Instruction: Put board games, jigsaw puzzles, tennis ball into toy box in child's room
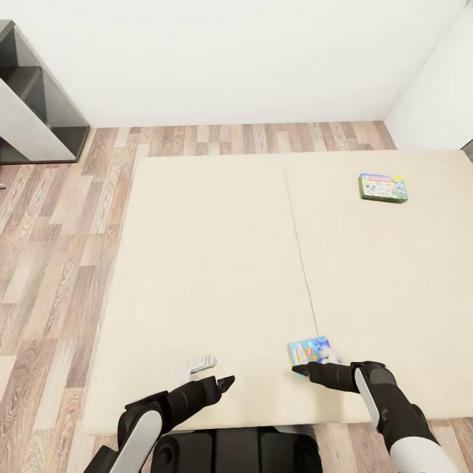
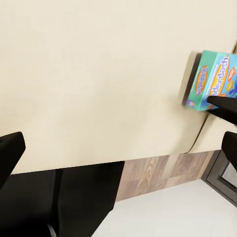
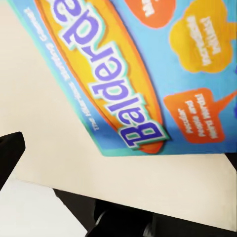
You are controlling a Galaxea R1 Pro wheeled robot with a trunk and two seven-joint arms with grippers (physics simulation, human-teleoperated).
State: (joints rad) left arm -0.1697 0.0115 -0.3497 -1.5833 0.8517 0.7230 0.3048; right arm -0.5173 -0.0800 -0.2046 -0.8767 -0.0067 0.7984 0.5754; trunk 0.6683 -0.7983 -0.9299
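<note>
The blue Balderdash game box (image 1: pixel 309 350) lay flat on the beige mattress (image 1: pixel 217 263) near its front edge, across the seam running down the middle. The right gripper (image 1: pixel 309 372) reached in low over the mattress with its dark fingertips at the box's near edge, touching or almost touching it; whether the jaws stood parted or closed could not be told. In the right wrist view the box's printed lid (image 3: pixel 143 74) lay close below and just ahead of the fingers, not between them. The left gripper (image 1: pixel 223 383) hovered over the mattress to the left of the box and apart from it, its jaws spread with nothing between them; its wrist view showed the box (image 2: pixel 212 81) off to one side. The green-edged Monopoly box (image 1: pixel 382 187) lay flat at the far right of the mattress, well away from both grippers.
</note>
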